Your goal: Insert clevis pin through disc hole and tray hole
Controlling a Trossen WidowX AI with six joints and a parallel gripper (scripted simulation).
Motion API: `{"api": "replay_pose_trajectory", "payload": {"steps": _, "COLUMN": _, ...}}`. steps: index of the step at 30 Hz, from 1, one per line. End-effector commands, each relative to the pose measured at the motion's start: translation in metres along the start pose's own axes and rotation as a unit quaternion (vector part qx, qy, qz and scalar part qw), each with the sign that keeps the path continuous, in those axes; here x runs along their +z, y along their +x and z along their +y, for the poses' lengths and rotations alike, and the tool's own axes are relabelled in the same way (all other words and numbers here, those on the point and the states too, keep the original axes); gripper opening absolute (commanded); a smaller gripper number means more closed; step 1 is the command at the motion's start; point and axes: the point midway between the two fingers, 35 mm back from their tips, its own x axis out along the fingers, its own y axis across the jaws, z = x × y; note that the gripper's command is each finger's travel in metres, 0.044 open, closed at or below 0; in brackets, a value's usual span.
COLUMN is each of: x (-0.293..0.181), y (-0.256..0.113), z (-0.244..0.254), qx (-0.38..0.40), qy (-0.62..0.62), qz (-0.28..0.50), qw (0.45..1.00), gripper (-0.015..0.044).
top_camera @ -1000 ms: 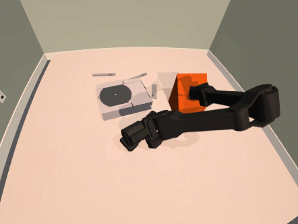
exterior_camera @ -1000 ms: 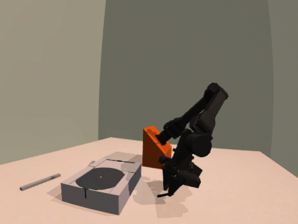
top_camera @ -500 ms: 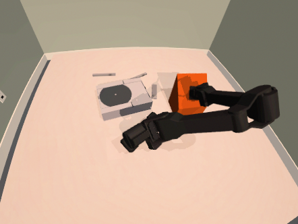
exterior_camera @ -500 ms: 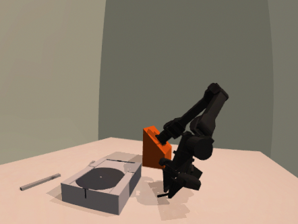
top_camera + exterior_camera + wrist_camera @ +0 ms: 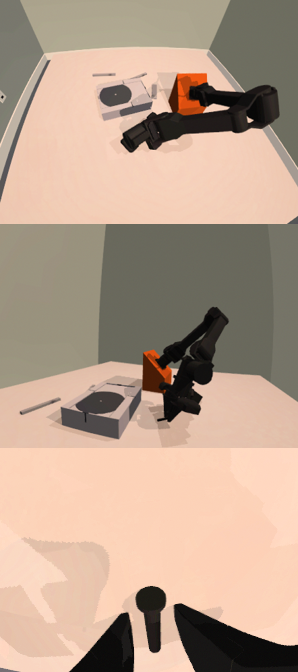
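"How is the light?" asks one. "Warm and bright on the tabletop," the other answers, "with pale, overlapping shadows."

"And the dark parts?" "The arm is nearly black, its detail lost."

"Sharpness?" "Soft, with jagged shadow edges in the wrist view."
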Motion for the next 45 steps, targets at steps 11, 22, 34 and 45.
{"api": "replay_pose_trajectory", "payload": {"steps": 11, "x": 0.0, "y": 0.0, "z": 0.0, "qx": 0.0, "qy": 0.002, "qz": 0.001, "qw": 1.0, "gripper": 0.0}}
{"api": "replay_pose_trajectory", "payload": {"steps": 22, "x": -0.01, "y": -0.023, "z": 0.0, "qx": 0.0, "qy": 0.0, "qz": 0.001, "qw": 1.0, "gripper": 0.0}}
{"api": "replay_pose_trajectory", "payload": {"steps": 34, "x": -0.022, "y": -0.053, "z": 0.0, "qx": 0.001, "qy": 0.0, "qz": 0.002, "qw": 1.0, "gripper": 0.0}}
{"api": "replay_pose_trajectory", "payload": {"steps": 45, "x": -0.03, "y": -0.057, "z": 0.001, "qx": 0.008, "qy": 0.044, "qz": 0.0, "qw": 0.999, "gripper": 0.0}}
